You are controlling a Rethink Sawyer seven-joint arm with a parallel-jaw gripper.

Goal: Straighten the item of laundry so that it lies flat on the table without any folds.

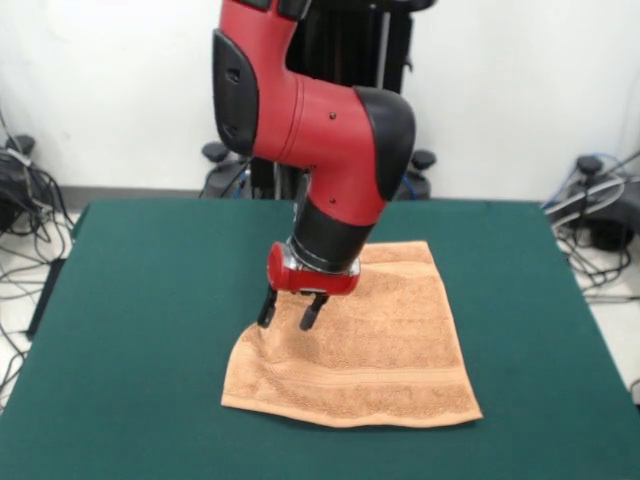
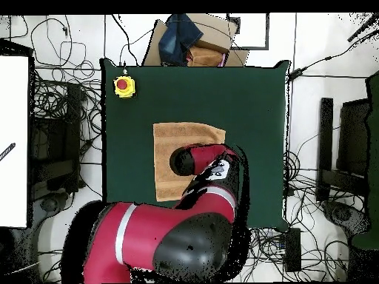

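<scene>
One fluffy peach terry towel (image 1: 370, 340) on green felt table (image 1: 150, 300).

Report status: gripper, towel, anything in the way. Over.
Gripper open, fingers down at the towel's edge, nothing held. Towel spread on the table, one edge still uneven. Red button at a table corner, clear of towel.

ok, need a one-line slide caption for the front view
Sawyer's open gripper hovers at the left edge of a peach towel on the green table.

Overhead: the arm (image 2: 200, 192) hides the towel's (image 2: 174, 144) lower right part and the hand. Front: table's (image 1: 150, 300) near edge cut off.
</scene>
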